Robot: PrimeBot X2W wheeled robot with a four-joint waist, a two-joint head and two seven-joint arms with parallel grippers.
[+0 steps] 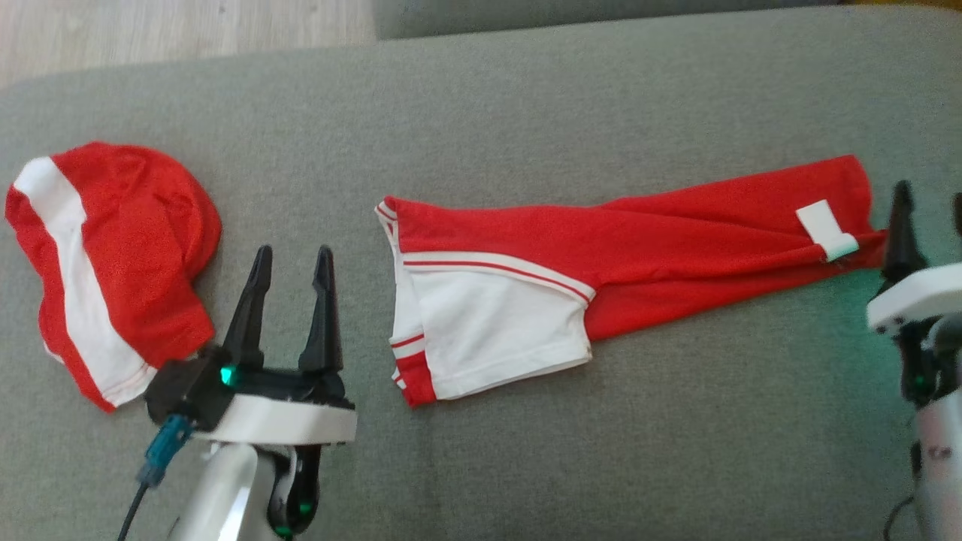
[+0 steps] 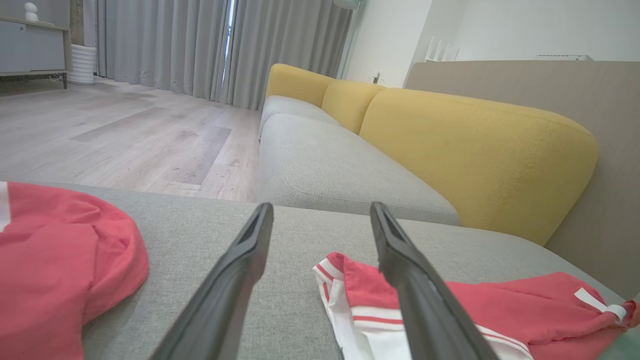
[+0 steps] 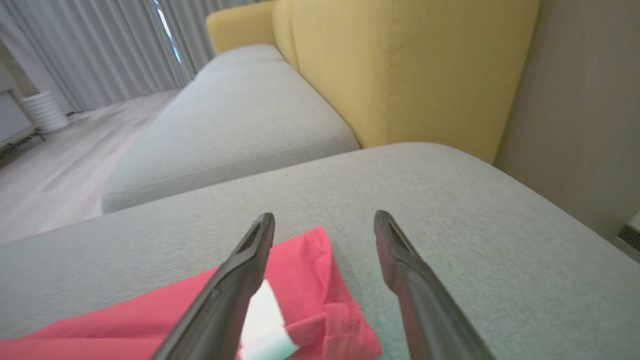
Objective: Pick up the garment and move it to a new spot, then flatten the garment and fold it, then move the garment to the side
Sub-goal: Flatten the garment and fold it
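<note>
Nearest, the left gripper (image 1: 293, 259) stands over the grey cushion (image 1: 526, 466) at the near left, fingers spread and holding nothing. The right gripper (image 1: 929, 199) is at the right edge, likewise spread and empty.

Between them the garment (image 1: 676, 225), red with white panels, lies on the cushion as a long narrow band running left to right. Its white-panelled end is near the left gripper but apart from it. Its red end, which bears a white tab (image 1: 825, 229), is just beside the right gripper's fingers. A second red and white garment (image 1: 128, 225) lies bunched at the far left, untouched.

Beyond the cushion's far edge is the wooden floor (image 1: 150, 30).

Judgement: the fold step is in hand, with the garment flattened and apparently already doubled lengthwise. The next move calls for the right gripper to descend on its own end and pinch both layers of the thin cloth, then carry one end across. A shallow pinch risks taking one layer only.
</note>
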